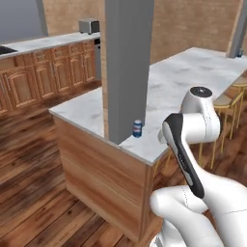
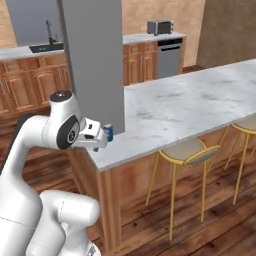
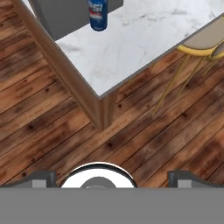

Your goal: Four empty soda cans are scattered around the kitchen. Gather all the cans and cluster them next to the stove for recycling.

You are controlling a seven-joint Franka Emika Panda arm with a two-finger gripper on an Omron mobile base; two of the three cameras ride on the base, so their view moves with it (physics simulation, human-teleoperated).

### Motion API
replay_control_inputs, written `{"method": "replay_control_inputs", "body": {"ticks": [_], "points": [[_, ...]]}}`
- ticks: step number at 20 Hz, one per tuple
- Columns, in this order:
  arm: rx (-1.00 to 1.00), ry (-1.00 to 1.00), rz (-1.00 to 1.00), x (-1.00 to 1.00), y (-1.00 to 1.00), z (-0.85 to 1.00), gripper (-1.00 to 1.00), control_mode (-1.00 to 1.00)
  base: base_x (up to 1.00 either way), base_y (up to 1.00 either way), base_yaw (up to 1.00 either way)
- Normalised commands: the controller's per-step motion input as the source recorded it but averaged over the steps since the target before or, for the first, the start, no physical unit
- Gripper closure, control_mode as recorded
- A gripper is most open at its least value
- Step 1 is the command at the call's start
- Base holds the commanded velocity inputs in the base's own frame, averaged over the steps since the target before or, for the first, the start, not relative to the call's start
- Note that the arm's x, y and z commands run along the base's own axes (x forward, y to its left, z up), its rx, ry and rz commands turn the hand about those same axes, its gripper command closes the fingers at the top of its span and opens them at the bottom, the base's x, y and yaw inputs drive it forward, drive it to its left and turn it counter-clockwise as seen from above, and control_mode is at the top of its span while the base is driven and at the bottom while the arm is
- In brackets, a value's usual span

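One blue soda can (image 1: 137, 129) stands upright on the marble island counter (image 1: 183, 82), close to the counter's near corner and just beside the foot of the square grey pillar (image 1: 128, 62) that rises through the countertop. In the right base view the same can (image 2: 108, 131) sits at the pillar's (image 2: 95, 60) base, near the counter's (image 2: 200, 105) front edge, with the gripper (image 2: 100, 137) overlapping it in the view but still well short of it. From the hand view the can (image 3: 98, 15) appears near the top edge, upright on the marble (image 3: 144, 39), well apart from the two dark fingertips (image 3: 39, 178) that rise at the bottom corners; the jaws stand spread wide and hold nothing. Below the counter's corner the hand view looks down on the wooden floor (image 3: 52, 127). Yellow-legged stools with tan seats (image 2: 190, 150) stand along the island's right side, tucked partly under its edge. Across the room a run of wooden cabinets (image 1: 48, 72) carries a pale worktop with a toaster (image 1: 89, 25) at its far end, and a steel dishwasher (image 2: 169, 57) sits beneath that spot. A second small blue can (image 1: 240, 53) stands at the far corner of the island, too small to make out in detail.
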Motion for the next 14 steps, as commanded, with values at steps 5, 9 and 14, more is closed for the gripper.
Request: {"method": "replay_control_inputs", "body": {"ticks": [5, 9, 14], "points": [[0.00, 0.00, 0.00, 0.00, 0.00, 0.00, -1.00, 1.00, 0.34, -0.55, 0.27], [0.00, 0.00, 0.00, 0.00, 0.00, 0.00, -1.00, 1.00, 0.23, -0.51, 0.26], [0.00, 0.00, 0.00, 0.00, 0.00, 0.00, -1.00, 1.00, 0.11, -0.43, 0.33]]}}
